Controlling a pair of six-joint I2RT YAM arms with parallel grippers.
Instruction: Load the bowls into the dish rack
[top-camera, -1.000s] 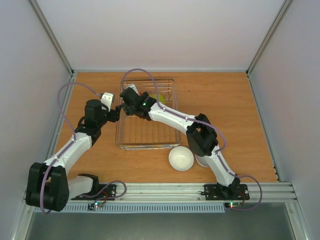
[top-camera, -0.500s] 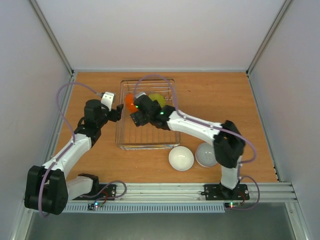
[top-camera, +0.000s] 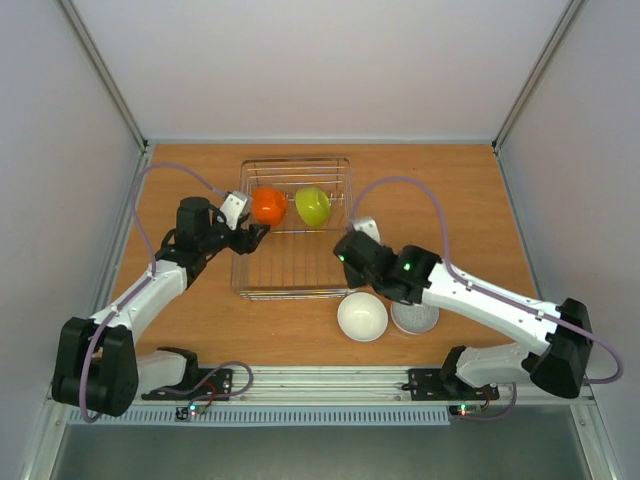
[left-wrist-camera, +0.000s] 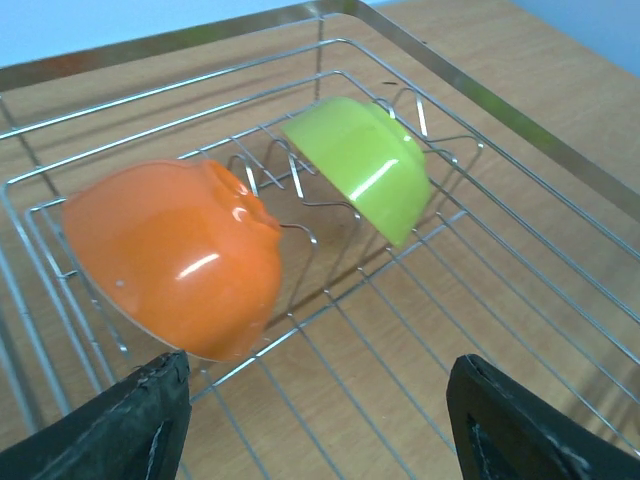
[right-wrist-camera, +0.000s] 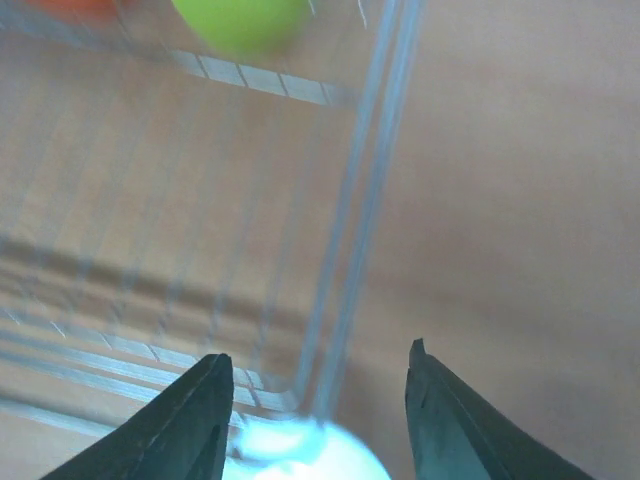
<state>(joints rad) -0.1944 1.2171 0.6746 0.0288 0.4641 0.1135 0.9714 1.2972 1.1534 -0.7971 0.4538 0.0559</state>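
**Right fingers line up on the white bowl; two bowls racked**

The step in hand looks like the pick of the white bowl (top-camera: 362, 316). The right fingers (top-camera: 348, 250) stand apart and hold nothing, hovering over the near right corner of the dish rack (top-camera: 293, 290). In the right wrist view the bowl's pale rim shows just below and between them, on the near side of the corner wire. That view is blurred, so I cannot tell how high they hang.

To do it well, I judge the fingers should draw back clear of the rack wire first; then drop with one finger inside the rim and one outside, pinching the wall rather than spanning the bowl; then lift straight up before swinging across, so the bowl clears the low side. The grey bowl (top-camera: 415, 320) sits just beside the white one, on the side away from the rack, partly under the right arm; a wide approach could nudge it.

The left fingers (top-camera: 250, 236) are also apart and empty, at the rack's left side. Just ahead of them the orange bowl (left-wrist-camera: 175, 255) leans on edge in the wire tines; beyond it, to their right, the lime green bowl (left-wrist-camera: 365, 165) leans the same way. Those two are all the rack holds; white and grey rest on the surface (top-camera: 450, 200); I see no fifth bowl.
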